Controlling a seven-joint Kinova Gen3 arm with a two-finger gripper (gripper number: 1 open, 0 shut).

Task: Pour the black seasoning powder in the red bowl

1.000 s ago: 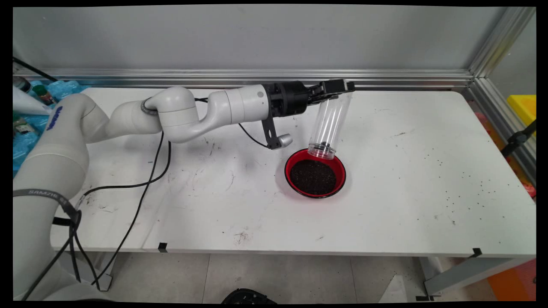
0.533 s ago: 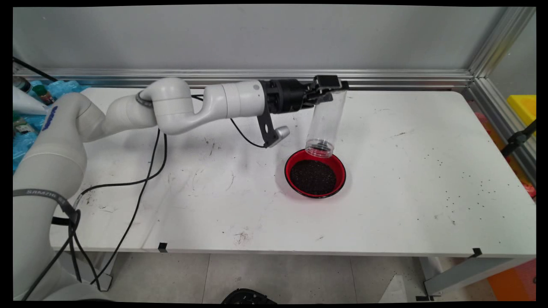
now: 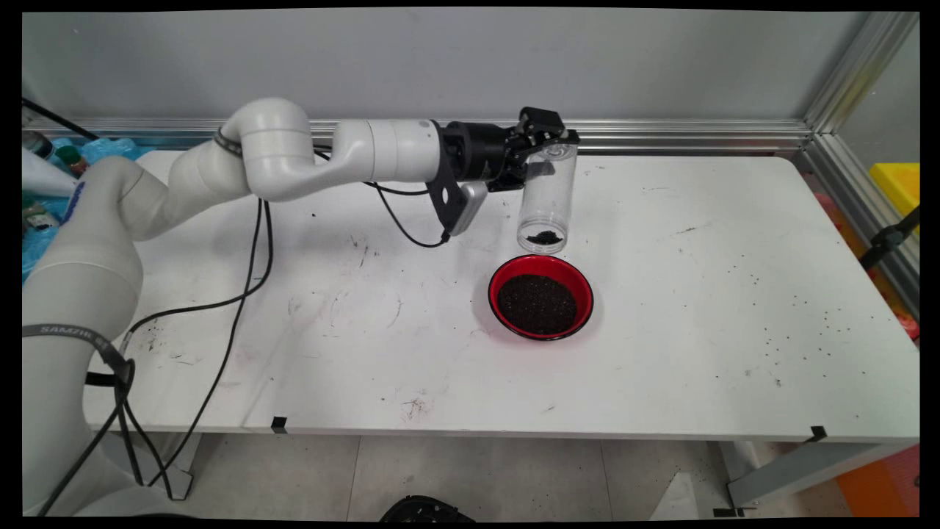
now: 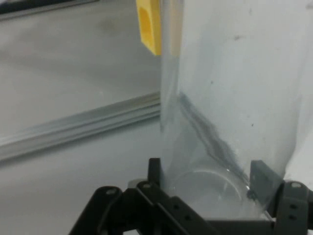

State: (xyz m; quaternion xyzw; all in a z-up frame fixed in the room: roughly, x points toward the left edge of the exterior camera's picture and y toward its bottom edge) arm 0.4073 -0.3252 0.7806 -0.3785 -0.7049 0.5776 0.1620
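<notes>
The clear jar (image 3: 546,197), above frame center, is near-vertical with a few dark grains at its lower end. The tool (image 3: 547,139) grips its top. A red bowl (image 3: 541,296) of dark grains sits below on the counter (image 3: 698,308).

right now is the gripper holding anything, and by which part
Yes: the gripper is shut on the clear jar, gripping it at its upper end. The jar hangs mouth down above the table, behind the red bowl.

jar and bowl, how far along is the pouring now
Mostly done, it seems: the red bowl holds a full bed of dark grains. In hand: the gripper grips the clear jar above the table, behind the bowl. Left: a small clump of grains at its lower end.
</notes>
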